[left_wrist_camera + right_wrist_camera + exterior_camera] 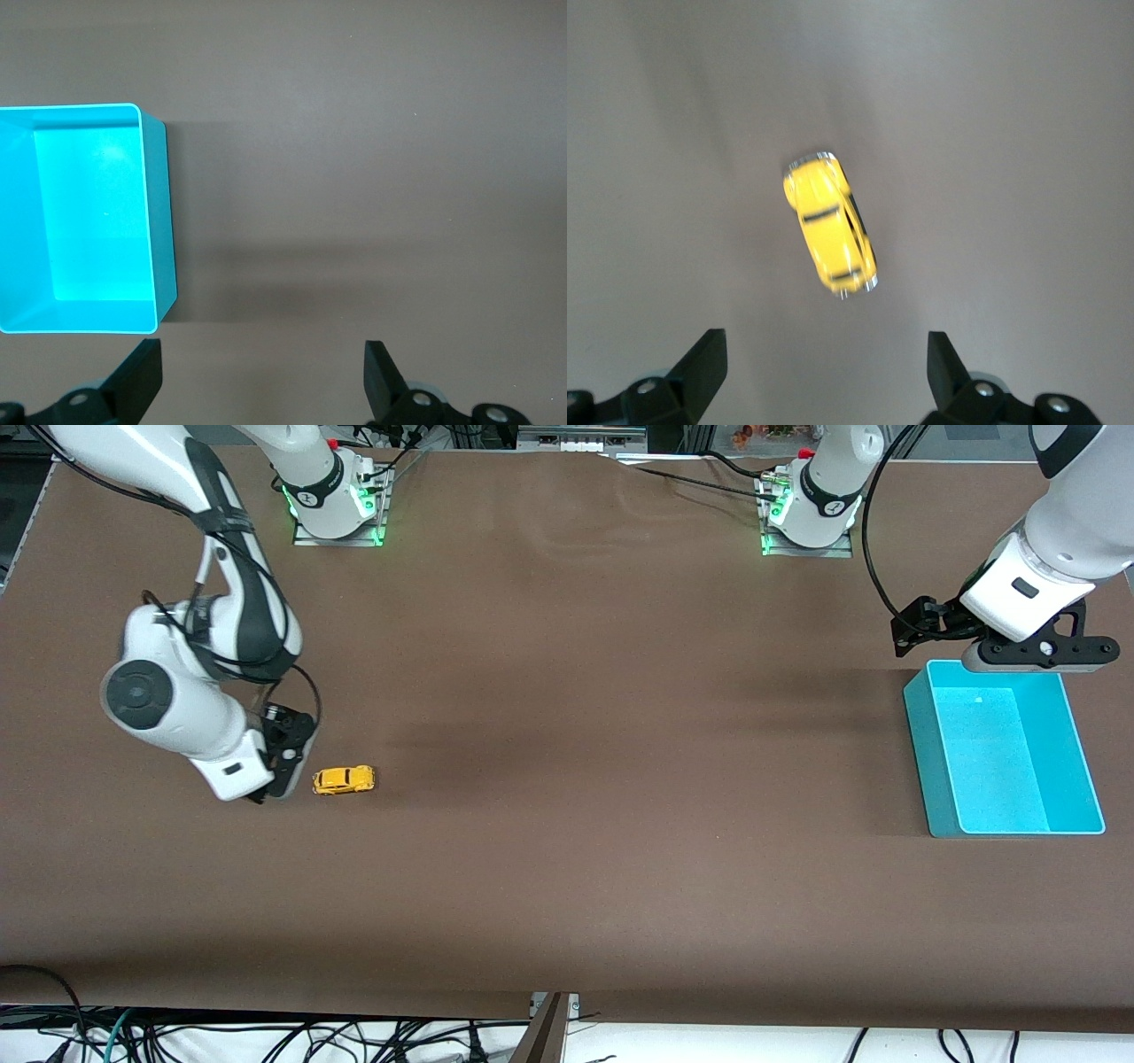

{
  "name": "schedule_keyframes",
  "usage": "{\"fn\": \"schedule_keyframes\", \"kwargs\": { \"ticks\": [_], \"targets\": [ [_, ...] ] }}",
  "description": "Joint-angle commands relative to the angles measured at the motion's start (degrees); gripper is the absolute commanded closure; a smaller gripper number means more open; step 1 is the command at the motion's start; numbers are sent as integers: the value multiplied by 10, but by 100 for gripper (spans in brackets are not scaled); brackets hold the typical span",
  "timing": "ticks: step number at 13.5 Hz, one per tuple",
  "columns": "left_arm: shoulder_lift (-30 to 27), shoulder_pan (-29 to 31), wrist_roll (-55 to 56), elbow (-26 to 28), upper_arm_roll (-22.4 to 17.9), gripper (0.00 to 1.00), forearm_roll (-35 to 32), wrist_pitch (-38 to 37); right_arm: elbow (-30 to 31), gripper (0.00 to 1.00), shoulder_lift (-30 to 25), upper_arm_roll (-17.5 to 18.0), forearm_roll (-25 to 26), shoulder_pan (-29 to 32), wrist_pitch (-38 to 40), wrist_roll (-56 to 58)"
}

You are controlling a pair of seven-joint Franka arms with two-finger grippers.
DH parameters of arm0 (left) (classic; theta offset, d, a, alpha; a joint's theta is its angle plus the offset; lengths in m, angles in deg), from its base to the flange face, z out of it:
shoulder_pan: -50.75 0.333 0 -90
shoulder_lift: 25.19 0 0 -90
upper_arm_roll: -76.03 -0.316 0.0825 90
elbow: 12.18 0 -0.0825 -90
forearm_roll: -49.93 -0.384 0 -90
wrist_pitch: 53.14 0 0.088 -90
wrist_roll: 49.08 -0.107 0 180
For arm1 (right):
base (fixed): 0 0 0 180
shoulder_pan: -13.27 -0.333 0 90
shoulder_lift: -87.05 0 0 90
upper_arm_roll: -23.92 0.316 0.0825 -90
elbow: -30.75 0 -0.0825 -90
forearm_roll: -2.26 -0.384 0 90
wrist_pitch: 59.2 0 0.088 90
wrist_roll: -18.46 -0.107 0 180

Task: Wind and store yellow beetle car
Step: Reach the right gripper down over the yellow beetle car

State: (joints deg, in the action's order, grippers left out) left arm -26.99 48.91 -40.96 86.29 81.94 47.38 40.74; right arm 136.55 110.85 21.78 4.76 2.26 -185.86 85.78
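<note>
The yellow beetle car (344,780) stands on its wheels on the brown table toward the right arm's end. It also shows in the right wrist view (829,221), clear of the fingers. My right gripper (276,784) is open and empty, up in the air short of the car, apart from it. The cyan bin (1001,748) stands empty toward the left arm's end; it also shows in the left wrist view (84,217). My left gripper (1032,657) is open and empty, up in the air over the bin's edge nearest the robot bases.
The brown table (585,717) is bare between the car and the bin. Cables hang along the table's edge nearest the front camera (266,1036).
</note>
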Motion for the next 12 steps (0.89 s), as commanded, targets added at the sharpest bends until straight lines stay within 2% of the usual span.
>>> {"fn": "schedule_keyframes", "kwargs": {
  "ticks": [1,4,9,12],
  "targets": [
    [7,1,4,-18,0,0,9,-13,21,0,26,12,6,1,-60,54],
    [7,1,4,-18,0,0,9,-13,33,0,50,15,5,2,-107,109],
    [7,3,3,-17,0,0,9,-15,82,0,50,15,5,3,-183,142],
    [8,5,2,-18,0,0,9,-20,92,0,50,14,5,4,-195,155]
  ]
}}
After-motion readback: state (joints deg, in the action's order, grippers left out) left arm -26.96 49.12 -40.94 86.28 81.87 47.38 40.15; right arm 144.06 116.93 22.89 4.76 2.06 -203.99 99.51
